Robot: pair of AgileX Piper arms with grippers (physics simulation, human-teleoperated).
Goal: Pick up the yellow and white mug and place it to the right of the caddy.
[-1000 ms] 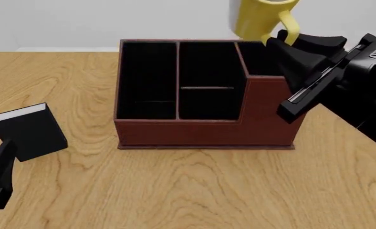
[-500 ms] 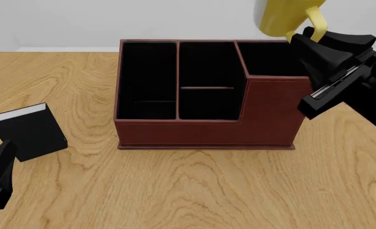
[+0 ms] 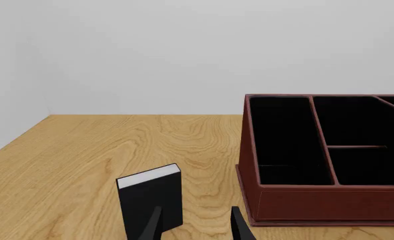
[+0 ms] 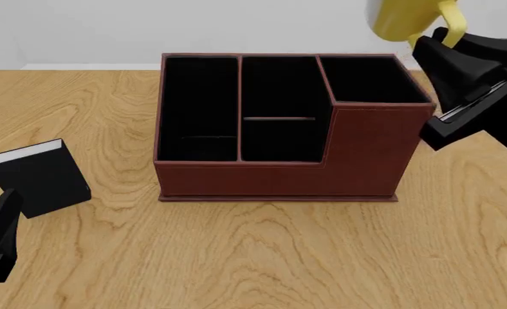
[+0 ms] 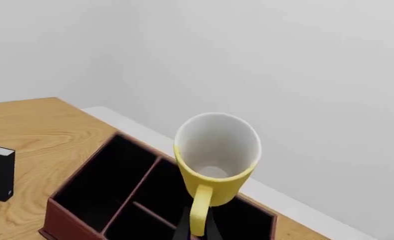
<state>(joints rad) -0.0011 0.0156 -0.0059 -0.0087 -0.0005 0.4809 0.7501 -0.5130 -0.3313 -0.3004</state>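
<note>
Yellow: the mug (image 4: 405, 18) hangs in the air above and beyond the caddy's (image 4: 279, 125) far right corner, its top cut off by the frame edge in the front view.
Grip: the right gripper (image 4: 449, 40) has its fingers clenched on the mug's loop handle; from the right wrist the mug (image 5: 216, 155) shows its white inside, tipped towards that camera, with the handle running down between the fingers.
Step in hand: carrying, as I judge it; the mug is lifted and roughly over the caddy's right edge, not yet over bare table (image 4: 322, 257).
Next move: it calls for more travel to the right until the mug clears the taller right section, then a lowering onto the wood just beside that wall, mug brought upright before the fingers let go.
Risk: coming down too soon could knock the caddy's rim.
Left gripper (image 3: 195, 226): low over the table near the black book (image 3: 151, 198), fingers spread apart and grasping nothing.
Poor view: how high the mug sits above the table I cannot tell.
Count: one mug, one caddy with four compartments, one book, two arms.
</note>
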